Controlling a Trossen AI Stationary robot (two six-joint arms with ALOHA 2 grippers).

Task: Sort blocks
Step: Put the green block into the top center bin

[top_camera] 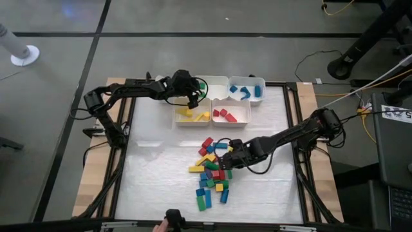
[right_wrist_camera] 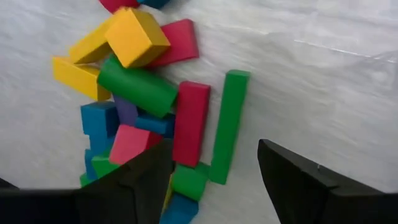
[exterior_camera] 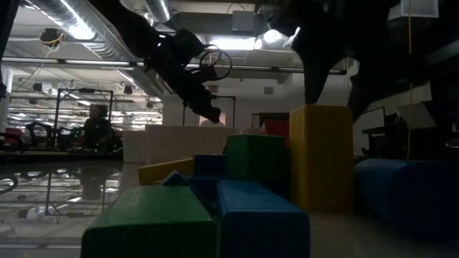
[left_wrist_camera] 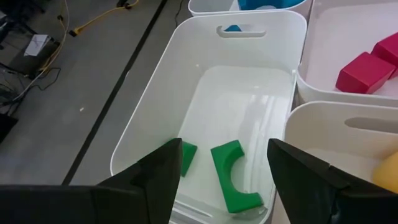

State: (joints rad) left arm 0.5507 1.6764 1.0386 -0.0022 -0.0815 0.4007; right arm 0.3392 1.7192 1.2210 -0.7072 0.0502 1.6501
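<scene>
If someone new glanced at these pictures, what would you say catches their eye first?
Probably the bright heap of blocks at the table's middle, with the open right gripper hovering over it. Next, the white bins at the far edge: the open left gripper hangs over the one holding two green blocks.

Your left gripper (left_wrist_camera: 221,180) hangs over a white bin (left_wrist_camera: 149,112), its two dark fingers (left_wrist_camera: 155,180) spread wide with nothing between them. On that bin's floor you have a green arch-shaped block (left_wrist_camera: 233,180) and, beside it, a second green block (left_wrist_camera: 186,157) partly hidden behind one finger. The neighbouring bin (left_wrist_camera: 305,74) holds red blocks (left_wrist_camera: 364,71). A nearer bin (left_wrist_camera: 323,121) shows a yellow rounded piece (left_wrist_camera: 387,177) at its edge. Blue shows in a far bin (left_wrist_camera: 211,7).
</scene>
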